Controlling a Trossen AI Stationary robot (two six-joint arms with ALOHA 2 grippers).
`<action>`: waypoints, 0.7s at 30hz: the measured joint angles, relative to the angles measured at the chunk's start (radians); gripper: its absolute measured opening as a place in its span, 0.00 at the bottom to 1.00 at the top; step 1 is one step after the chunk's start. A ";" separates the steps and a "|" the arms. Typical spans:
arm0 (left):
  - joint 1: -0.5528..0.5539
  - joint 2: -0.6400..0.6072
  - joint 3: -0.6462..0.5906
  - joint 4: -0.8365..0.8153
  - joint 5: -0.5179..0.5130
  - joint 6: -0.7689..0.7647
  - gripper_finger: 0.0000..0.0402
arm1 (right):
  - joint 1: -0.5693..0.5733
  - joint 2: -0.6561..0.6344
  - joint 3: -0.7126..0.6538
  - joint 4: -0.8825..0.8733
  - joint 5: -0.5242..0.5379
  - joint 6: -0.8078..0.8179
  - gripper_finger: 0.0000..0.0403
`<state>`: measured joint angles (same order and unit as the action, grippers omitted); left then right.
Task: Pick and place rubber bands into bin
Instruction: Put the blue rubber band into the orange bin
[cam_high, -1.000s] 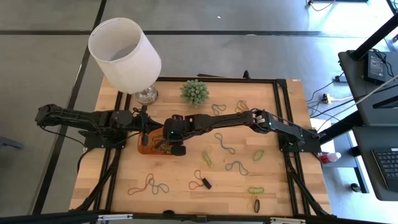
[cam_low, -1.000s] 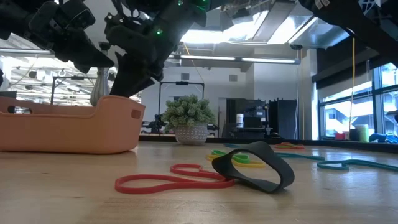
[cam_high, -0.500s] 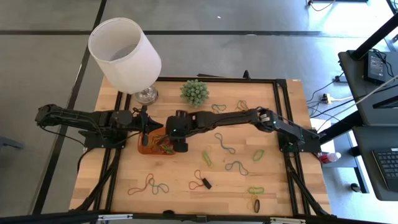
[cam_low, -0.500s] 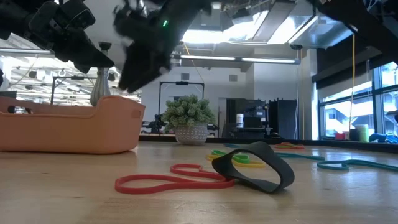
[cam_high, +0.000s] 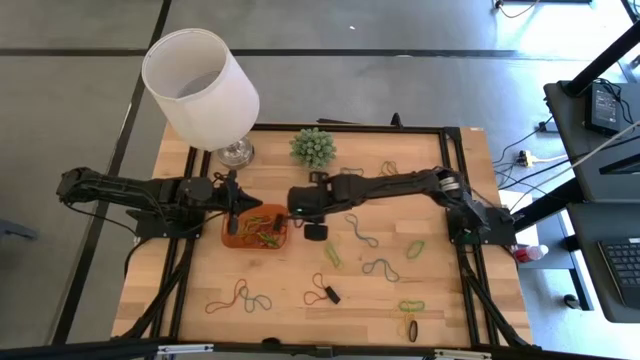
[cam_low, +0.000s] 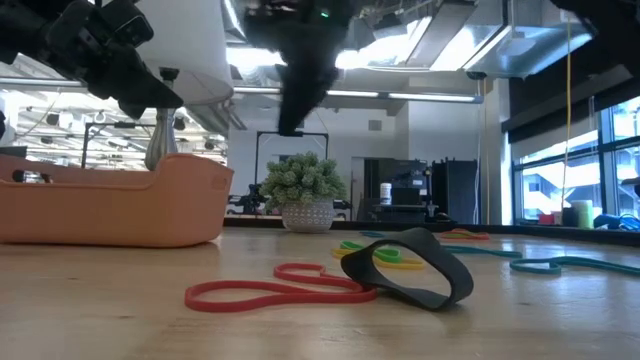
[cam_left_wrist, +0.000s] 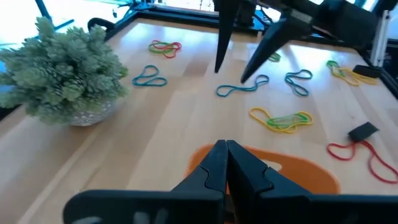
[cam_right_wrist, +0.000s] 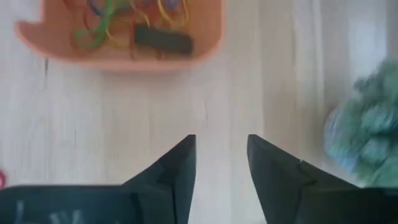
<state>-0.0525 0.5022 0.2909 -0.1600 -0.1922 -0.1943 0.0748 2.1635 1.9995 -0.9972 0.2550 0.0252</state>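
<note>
The right arm reaches leftward across mid-table; the right gripper hangs just right of the bin, fingers parted and empty. The left gripper sits at the bin's far-left edge, fingers closed, holding nothing visible. The bin's long axis runs left-right, with several rubber bands inside. About a dozen loose bands lie scattered across the table.
</note>
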 joint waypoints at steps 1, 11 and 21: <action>0.000 0.000 0.000 -0.002 0.009 -0.002 0.01 | 0.003 -0.040 -0.069 0.043 0.000 0.018 0.35; 0.000 0.000 0.000 -0.001 0.010 0.048 0.00 | 0.051 -0.557 -0.904 0.508 0.040 0.301 0.35; 0.000 0.002 0.000 -0.002 0.003 0.051 0.00 | 0.169 -0.972 -1.338 0.552 0.058 0.625 0.35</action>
<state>-0.0528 0.5045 0.2909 -0.1619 -0.1889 -0.1436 0.2433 1.1919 0.6618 -0.4454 0.3130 0.6507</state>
